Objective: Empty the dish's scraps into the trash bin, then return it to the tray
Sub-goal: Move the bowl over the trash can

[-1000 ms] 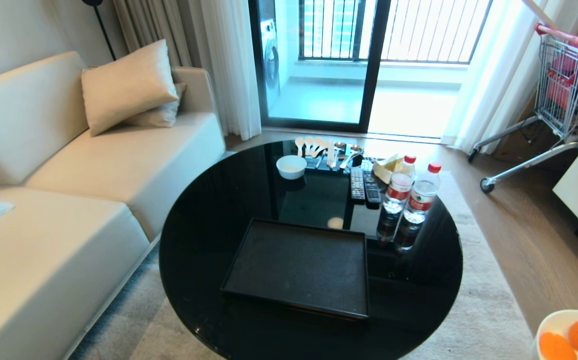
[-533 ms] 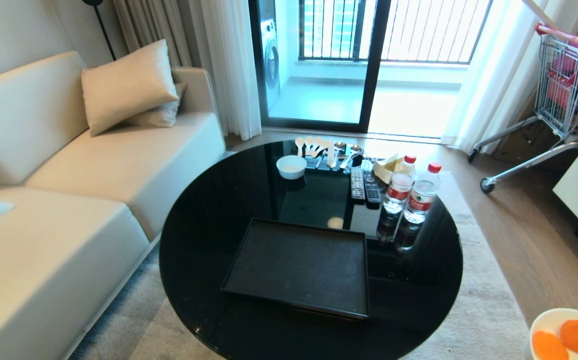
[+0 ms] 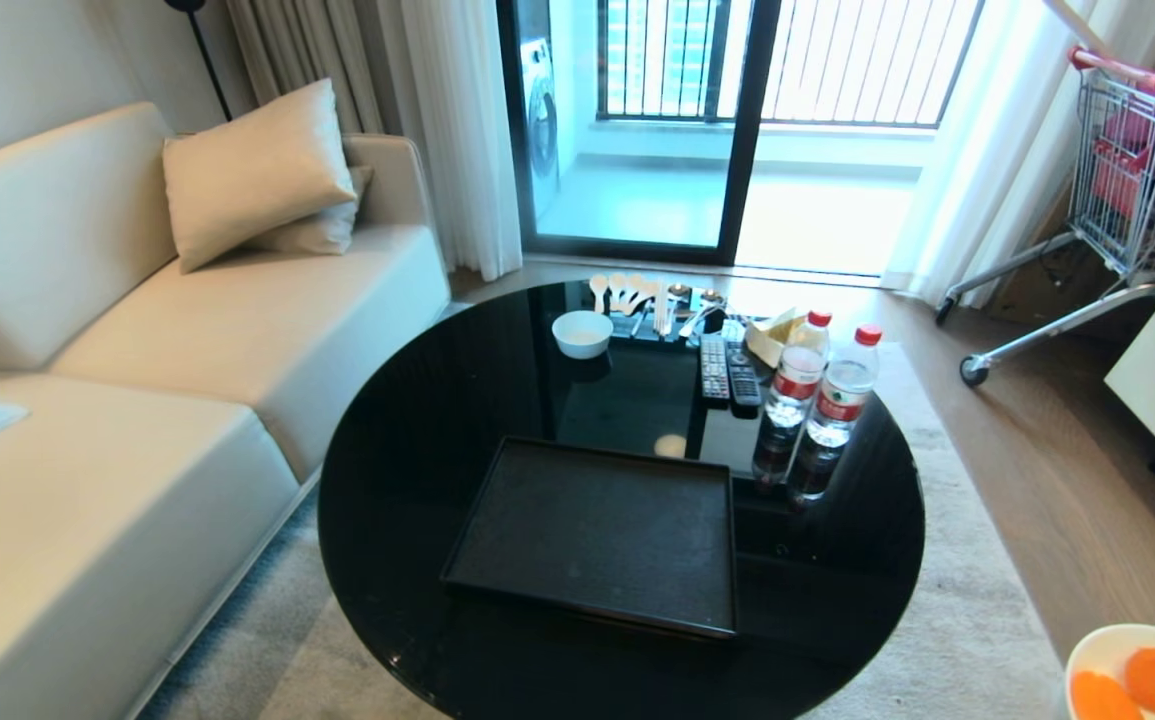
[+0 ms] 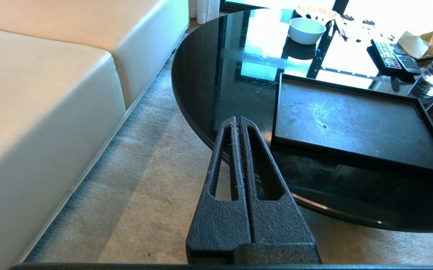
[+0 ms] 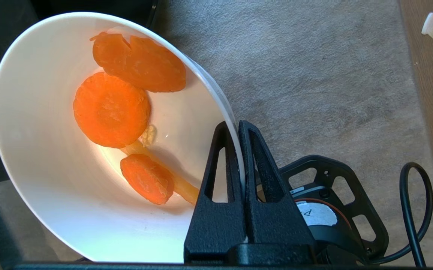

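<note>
At the near right corner of the scene, off the table's edge, the right gripper (image 5: 238, 125) pinches the rim of the dish (image 5: 51, 187), one finger inside the wall, one outside. Bowl mouth faces toward the gripper, tilted. Carrot slices (image 5: 111, 108) remain inside, so dumping is judged not yet done. Trash bin is not visible; its direction from the dish cannot be told. Tray (image 3: 602, 530) lies in the near middle of the table (image 3: 397, 450). Left gripper (image 4: 237, 122) is parked, fingers pressed together, holding nothing.
</note>
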Available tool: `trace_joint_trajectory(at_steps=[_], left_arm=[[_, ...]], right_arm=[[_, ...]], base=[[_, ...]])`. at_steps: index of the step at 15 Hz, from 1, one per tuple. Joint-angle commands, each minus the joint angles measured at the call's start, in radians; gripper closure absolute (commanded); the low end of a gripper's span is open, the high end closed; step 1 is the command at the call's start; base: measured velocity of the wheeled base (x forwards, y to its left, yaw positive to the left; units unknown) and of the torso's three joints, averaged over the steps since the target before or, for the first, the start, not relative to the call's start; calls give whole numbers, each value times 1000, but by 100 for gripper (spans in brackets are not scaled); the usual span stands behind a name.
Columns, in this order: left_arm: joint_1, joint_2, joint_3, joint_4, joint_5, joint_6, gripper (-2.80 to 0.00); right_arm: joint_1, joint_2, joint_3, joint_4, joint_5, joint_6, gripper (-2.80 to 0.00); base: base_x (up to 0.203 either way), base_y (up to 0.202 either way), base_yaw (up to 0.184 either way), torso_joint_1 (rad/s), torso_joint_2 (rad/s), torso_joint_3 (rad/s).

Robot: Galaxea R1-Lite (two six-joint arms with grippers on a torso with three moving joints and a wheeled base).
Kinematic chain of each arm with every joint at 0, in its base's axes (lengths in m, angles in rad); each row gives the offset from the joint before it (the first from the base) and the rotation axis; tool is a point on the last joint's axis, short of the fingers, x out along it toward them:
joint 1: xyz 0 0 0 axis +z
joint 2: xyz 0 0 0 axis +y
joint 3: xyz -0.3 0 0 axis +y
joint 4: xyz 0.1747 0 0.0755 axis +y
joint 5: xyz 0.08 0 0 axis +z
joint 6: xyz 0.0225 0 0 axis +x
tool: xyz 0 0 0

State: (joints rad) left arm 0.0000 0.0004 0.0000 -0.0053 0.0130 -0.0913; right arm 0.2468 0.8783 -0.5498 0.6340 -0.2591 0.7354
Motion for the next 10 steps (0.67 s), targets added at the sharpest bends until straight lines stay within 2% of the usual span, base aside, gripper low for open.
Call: trace_joint_trajectory(at_steps=[1,10], left_arm=[[0,0,0,-1,1,-1,0],[0,0,0,-1,1,-1,0]], right_arm=[[0,1,-4,-1,-2,2,0],[0,2,-38,6,0,4,0]], base=[[0,0,0,0,0,0],[0,0,0,0,0,0]])
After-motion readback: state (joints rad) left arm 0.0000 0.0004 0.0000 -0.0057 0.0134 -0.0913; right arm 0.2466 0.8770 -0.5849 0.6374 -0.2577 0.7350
